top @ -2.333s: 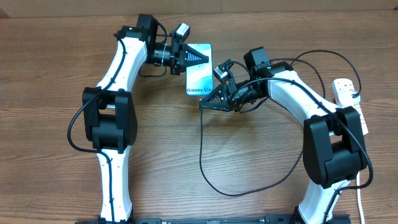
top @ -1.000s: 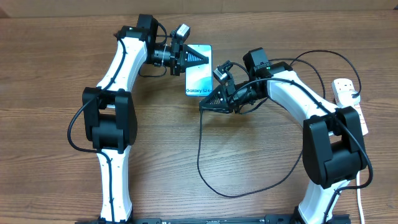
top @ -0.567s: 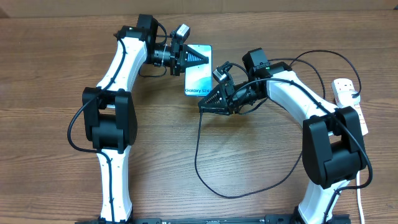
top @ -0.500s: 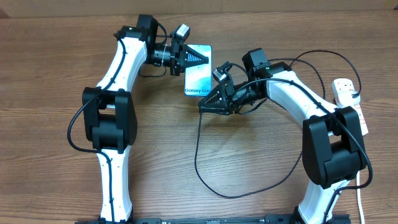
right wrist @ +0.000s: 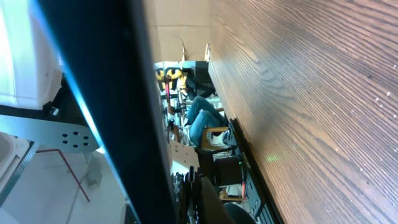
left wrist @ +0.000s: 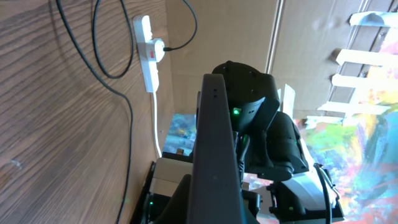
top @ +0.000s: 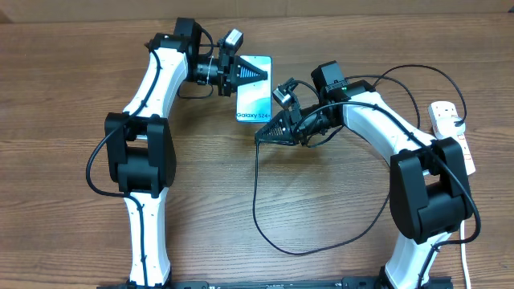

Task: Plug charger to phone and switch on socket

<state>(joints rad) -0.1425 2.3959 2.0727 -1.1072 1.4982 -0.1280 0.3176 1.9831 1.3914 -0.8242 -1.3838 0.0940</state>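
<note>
Closest to my base, the charger lies in a wide loose loop on the table. From the loop one thin black strand climbs straight toward my right claw.

That claw is pressed together, with the strand running up into its tips, so it pinches the charger just behind the connector. The connector itself is hidden under the fingers. The tips sit right at the near corner of the phone, at the end with the "Galaxy S24" lettering. I cannot tell whether the connector touches the phone. In my right wrist view the phone's dark edge, with a strip of blue glow, fills the left side just in front of the lens. My own fingers cannot be made out there.

The phone lies screen up between my two claws, its long side running away from me. It is held up above the table.

At its far end my left claw is clamped on the phone. In my left wrist view the phone's dark edge stands straight ahead in the middle of the frame.

Well off to my right, at the table's edge beyond my right arm, sits the white socket, with a black cable reaching it.
</note>
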